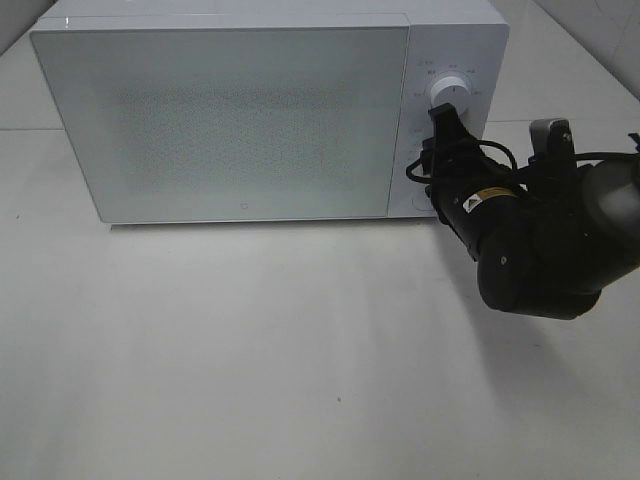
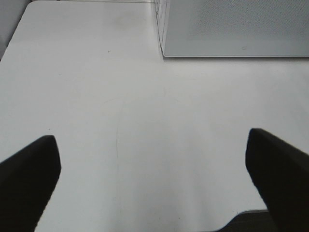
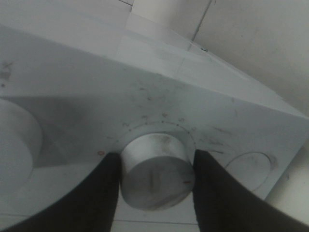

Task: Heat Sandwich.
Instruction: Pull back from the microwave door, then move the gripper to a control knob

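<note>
**A:** Starting at the left, how does the left pincer [image 2: 154, 176] stand?

**B:** It hangs over the bare white bench [image 2: 120, 96]. Its two dark fingers [image 2: 29, 179] are spread wide with nothing between them. A lower corner of the microwave [image 2: 231, 29] lies ahead of it, well apart.

**A:** And across the high view?

**B:** The white microwave stands at the bench's 12 o'clock. Its frosted door [image 1: 230, 120] fills the left and middle of the front, and it is shut. At the door's 3 o'clock runs the narrow control panel [image 1: 485, 50], which carries an upper dial [image 1: 447, 90]. Below that are a lower dial [image 3: 154, 179] and a round button [image 3: 251, 169].

**A:** Then the right side?

**B:** The black right arm [image 1: 540, 250] reaches in from the panel's 4 o'clock. The right pincer [image 3: 155, 155] is closed on the lower dial, one black finger against each side. The dial's face shows a thin line mark, and a ring of small ticks surrounds it on the panel. The upper dial sits at its 12 o'clock and the round button at its 6 o'clock.

**A:** Where is the sandwich?

**B:** It shows in none of the views. The door is shut and its frosted pane lets nothing be made out behind it, so the sandwich's place cannot be told.
</note>
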Controlling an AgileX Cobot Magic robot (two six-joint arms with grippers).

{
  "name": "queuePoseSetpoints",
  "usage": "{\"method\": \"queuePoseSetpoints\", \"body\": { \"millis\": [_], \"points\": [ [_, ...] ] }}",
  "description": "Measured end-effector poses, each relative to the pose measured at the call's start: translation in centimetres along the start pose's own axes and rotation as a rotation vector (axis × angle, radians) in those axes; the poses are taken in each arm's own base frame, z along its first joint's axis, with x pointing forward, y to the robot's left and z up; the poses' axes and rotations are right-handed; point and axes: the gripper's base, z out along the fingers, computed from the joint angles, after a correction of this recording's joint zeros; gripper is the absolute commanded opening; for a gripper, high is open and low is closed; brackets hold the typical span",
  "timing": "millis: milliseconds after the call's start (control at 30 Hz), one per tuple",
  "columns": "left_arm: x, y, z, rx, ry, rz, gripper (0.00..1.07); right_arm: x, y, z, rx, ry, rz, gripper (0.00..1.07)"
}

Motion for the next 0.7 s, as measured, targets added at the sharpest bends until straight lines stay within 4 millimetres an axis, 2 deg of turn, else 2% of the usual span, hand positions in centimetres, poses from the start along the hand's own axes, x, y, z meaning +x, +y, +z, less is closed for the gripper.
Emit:
{"method": "queuePoseSetpoints", "body": {
  "millis": [267, 433, 700],
  "points": [
    [0.00, 0.00, 0.00, 0.000, 0.000, 0.000, 0.99, -0.07, -0.04, 0.00, 0.004, -0.009, 0.279, 0.12],
    [0.00, 0.00, 0.00, 0.000, 0.000, 0.000, 0.99, -0.10, -0.06, 0.00, 0.004, -0.012, 0.365, 0.13],
    [0.00, 0.00, 0.00, 0.000, 0.000, 0.000, 0.99, -0.08, -0.06, -0.01, 0.005, -0.013, 0.396, 0.14]
  ]
}}
